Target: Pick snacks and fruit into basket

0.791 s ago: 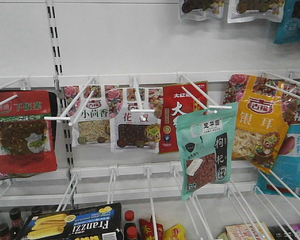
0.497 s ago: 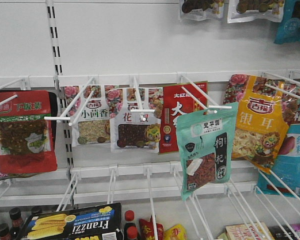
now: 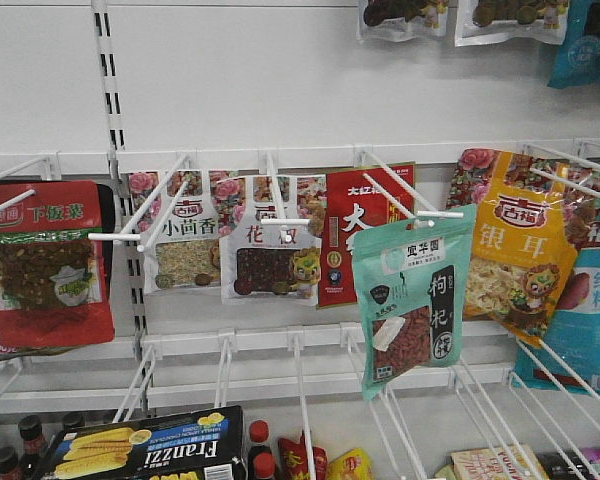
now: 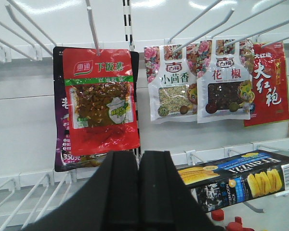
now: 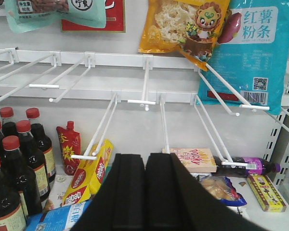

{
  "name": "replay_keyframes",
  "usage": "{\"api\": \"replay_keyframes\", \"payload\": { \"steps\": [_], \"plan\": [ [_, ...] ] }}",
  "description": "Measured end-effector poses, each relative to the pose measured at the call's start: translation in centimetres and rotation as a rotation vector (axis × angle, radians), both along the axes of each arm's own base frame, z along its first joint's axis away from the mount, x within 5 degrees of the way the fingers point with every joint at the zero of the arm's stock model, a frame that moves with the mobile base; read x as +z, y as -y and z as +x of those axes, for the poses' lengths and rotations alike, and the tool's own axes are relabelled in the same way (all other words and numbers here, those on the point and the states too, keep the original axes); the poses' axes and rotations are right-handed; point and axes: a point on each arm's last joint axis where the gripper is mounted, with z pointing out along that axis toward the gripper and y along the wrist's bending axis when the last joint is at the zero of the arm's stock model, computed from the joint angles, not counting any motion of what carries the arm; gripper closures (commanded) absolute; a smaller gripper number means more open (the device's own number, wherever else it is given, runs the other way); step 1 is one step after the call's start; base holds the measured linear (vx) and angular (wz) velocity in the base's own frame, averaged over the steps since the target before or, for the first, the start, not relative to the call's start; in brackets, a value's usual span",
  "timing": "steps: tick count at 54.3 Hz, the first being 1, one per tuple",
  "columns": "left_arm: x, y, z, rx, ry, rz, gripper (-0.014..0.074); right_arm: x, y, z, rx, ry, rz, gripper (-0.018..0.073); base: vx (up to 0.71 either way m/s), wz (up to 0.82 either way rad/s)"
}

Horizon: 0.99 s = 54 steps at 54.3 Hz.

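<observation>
The teal pouch (image 3: 412,300) is hung at the front end of a white peg (image 3: 420,212) in the middle row of the rack, slightly tilted. Part of a red tea pouch (image 3: 355,235) is covered by its upper left corner, and a yellow pouch (image 3: 515,240) is found just beside it on the right. The box (image 3: 145,447) is laid lengthwise one level lower, under the two floral pouches (image 3: 230,240), with red-capped bottles (image 3: 260,445) just beside its right end. In the left wrist view it is seen tilted, its wafer picture turned outward.

The left hand (image 4: 138,161) is held in front of the rack with its fingers pressed together and nothing gripped between them. It is pointed at the lower edge of a red pouch (image 4: 100,98), and the box is seen to its right, apart from it.

The right hand (image 5: 145,163) is likewise pressed together and nothing is pinched. It is aimed at the lower shelf (image 5: 279,216), with dark bottles (image 5: 9,159) on one side and a Pocky carton (image 5: 195,159) on the other. The bottom of the teal pouch is visible at the upper left of that view, well apart from the fingers.
</observation>
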Motion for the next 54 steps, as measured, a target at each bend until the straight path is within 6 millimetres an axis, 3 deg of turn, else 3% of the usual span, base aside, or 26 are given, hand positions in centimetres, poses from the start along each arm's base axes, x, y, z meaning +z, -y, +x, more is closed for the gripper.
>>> {"api": "replay_keyframes", "payload": {
  "steps": [25,41,54],
  "plan": [
    [0.8,0.0,-0.2,-0.007,0.053,-0.026,0.0594,0.0,0.0,0.0,0.0,0.0,0.0,0.0569,0.0,0.0],
    [6.7,0.0,-0.7,-0.009,0.165,-0.037,0.0594,0.0,0.0,0.0,0.0,0.0,0.0,0.0569,0.0,0.0],
    [10.9,0.1,0.5,-0.014,0.203,-0.04,0.0594,0.0,0.0,0.0,0.0,0.0,0.0,0.0569,0.0,0.0]
  ]
}}
